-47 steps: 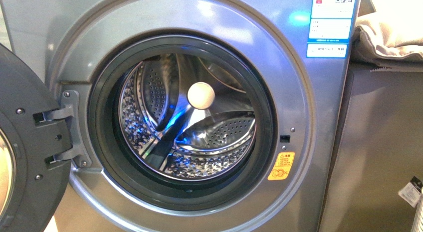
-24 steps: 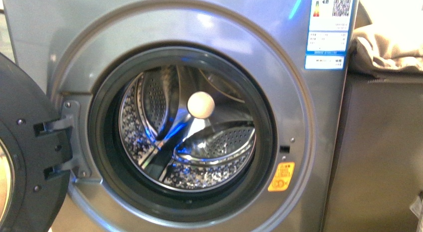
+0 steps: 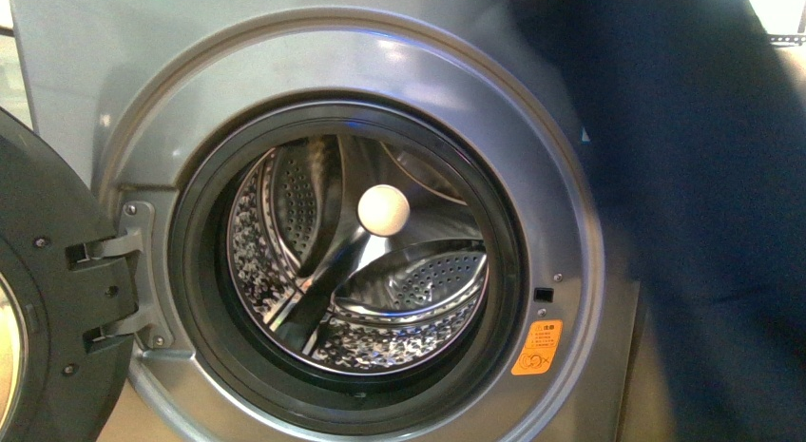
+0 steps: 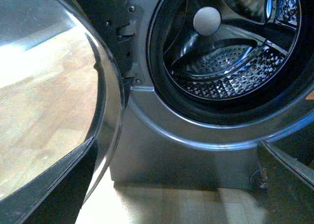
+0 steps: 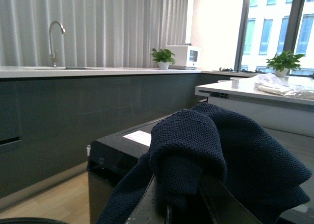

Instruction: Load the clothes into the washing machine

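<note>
Clothes (image 5: 206,150), navy and bunched, are clamped in the right gripper (image 5: 179,197) before the open-doored washing machine (image 3: 532,128), while the left gripper (image 4: 176,150) is spread wide and empty.

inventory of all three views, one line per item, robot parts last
washing machine: 1, silver-grey, fills the front view
door: 1, dark, swung open left of the porthole
drum: 1, perforated steel, no laundry visible inside
round cap: 1, cream, middle of the drum
sticker: 1, orange, lower right of the porthole
clothes: 1, dark navy, hanging at right of the front view, outside the drum
tap: 1, metal, on the long counter
potted plants: 2, green, on the counters
box appliance: 1, white, beside one plant
left gripper: 1, dark, open, facing the porthole
right gripper: 1, shut on the clothes
</note>
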You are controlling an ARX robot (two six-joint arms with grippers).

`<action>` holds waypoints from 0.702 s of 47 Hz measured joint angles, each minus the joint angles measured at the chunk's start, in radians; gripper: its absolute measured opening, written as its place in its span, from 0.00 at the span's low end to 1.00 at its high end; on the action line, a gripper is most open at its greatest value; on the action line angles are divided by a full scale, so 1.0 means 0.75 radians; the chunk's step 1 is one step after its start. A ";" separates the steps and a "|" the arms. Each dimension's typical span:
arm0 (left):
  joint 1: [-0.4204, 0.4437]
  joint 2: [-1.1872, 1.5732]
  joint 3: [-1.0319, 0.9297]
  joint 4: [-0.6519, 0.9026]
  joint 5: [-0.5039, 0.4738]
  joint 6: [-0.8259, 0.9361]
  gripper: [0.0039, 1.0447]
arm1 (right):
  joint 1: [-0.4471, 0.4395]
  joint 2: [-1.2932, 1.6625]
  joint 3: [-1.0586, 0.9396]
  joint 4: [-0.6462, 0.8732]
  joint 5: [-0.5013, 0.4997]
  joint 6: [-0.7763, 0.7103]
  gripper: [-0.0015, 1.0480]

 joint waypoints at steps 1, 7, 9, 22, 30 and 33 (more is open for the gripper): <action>0.000 -0.001 0.000 0.000 0.001 0.000 0.94 | 0.012 -0.042 -0.090 0.048 -0.002 -0.001 0.05; 0.000 -0.001 0.000 0.000 0.001 0.000 0.94 | 0.017 -0.188 -0.507 0.244 -0.012 0.016 0.05; 0.000 -0.001 0.000 0.000 0.001 0.000 0.94 | 0.012 -0.192 -0.576 0.275 -0.014 0.022 0.05; 0.000 -0.001 0.000 0.000 0.001 0.000 0.94 | 0.003 -0.161 -0.702 0.338 -0.023 0.031 0.05; 0.000 -0.001 0.000 0.000 0.000 0.000 0.94 | -0.001 -0.157 -0.676 0.376 -0.033 0.031 0.05; 0.000 -0.001 0.000 0.000 0.001 0.000 0.94 | -0.001 -0.158 -0.674 0.377 -0.036 0.031 0.05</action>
